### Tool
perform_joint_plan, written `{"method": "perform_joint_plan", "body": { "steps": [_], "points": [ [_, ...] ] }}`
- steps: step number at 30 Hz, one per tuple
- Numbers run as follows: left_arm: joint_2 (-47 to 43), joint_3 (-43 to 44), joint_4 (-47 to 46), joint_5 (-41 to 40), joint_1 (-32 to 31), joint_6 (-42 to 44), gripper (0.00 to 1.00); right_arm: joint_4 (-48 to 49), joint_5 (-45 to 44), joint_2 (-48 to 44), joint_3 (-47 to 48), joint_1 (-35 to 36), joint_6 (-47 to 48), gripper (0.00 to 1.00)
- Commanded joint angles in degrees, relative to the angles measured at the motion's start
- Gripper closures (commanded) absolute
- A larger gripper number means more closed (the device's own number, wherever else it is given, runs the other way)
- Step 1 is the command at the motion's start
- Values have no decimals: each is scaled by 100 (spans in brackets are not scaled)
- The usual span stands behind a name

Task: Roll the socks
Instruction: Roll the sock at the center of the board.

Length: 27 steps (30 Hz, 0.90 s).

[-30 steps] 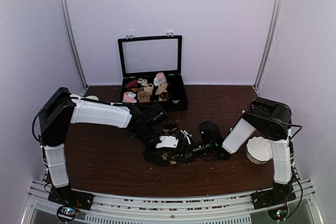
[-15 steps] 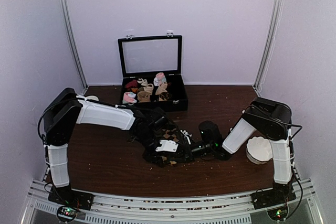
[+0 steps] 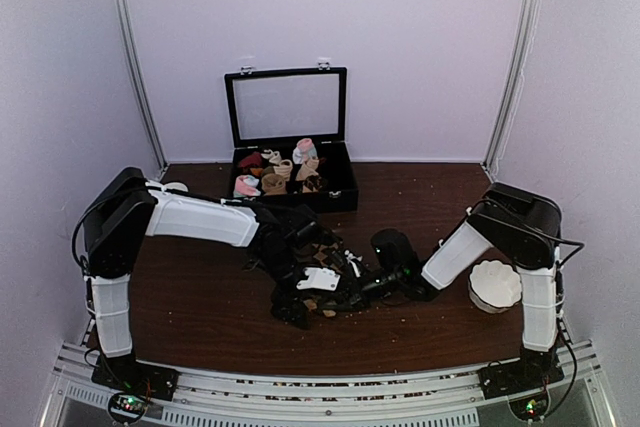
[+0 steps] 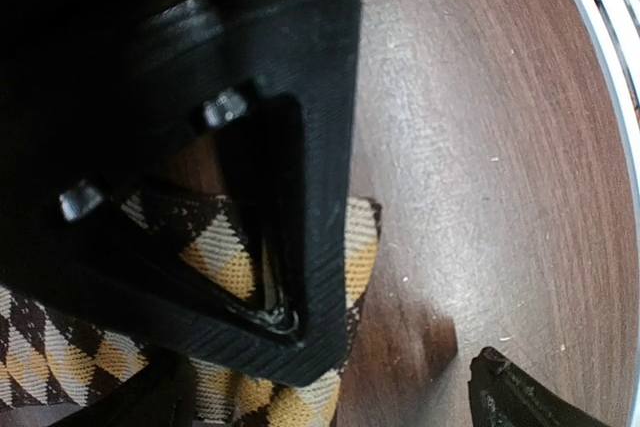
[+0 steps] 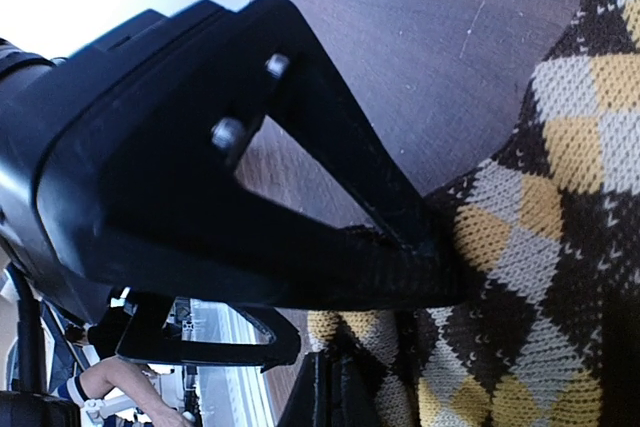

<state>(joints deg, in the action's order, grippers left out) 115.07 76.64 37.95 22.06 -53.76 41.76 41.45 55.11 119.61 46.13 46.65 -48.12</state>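
— Right wrist view: where are the socks [image 5: 540, 247] found?
— They are laid on the table [image 5: 400, 27], right at the tip of the right claw [image 5: 440, 257]. That claw is closed tight, and a bit of sock seems to be pinched in it.
— And the left claw [image 4: 390, 347]?
— It is opened wide. Nothing is held. The socks lie under one finger.
— How should they be grabbed?
— Soft, light, floppy cloth is expected. A thick fold nearest the open claw is best pinched.
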Motion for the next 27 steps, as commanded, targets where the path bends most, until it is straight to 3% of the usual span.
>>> {"method": "perform_joint_plan", "body": {
  "steps": [1,10,19,21,23,24,25,27],
  "points": [
    [-107,115,147,164,-12,-91,5,-1796,-710,507,-382,-56,515,100],
    [-254,-5,87,308,-13,-68,35,-1687,-750,540,-424,-58,421,100],
    [-262,-125,-126,-29,-12,-65,41,-1507,-665,595,-447,-49,303,100],
    [-424,-209,-272,-147,-12,-75,38,-1482,-651,610,-463,-49,294,100],
    [-578,-222,-368,-278,-4,-145,24,-1474,-631,653,-461,-53,301,100],
    [-638,-189,-371,-304,9,-178,10,-1461,-625,662,-463,-51,307,100],
    [-696,-154,-357,-306,20,-203,3,-1464,-625,674,-471,-48,304,100],
    [-772,-104,-382,-405,32,-319,2,-1449,-612,693,-476,-59,299,100]
  ]
}}
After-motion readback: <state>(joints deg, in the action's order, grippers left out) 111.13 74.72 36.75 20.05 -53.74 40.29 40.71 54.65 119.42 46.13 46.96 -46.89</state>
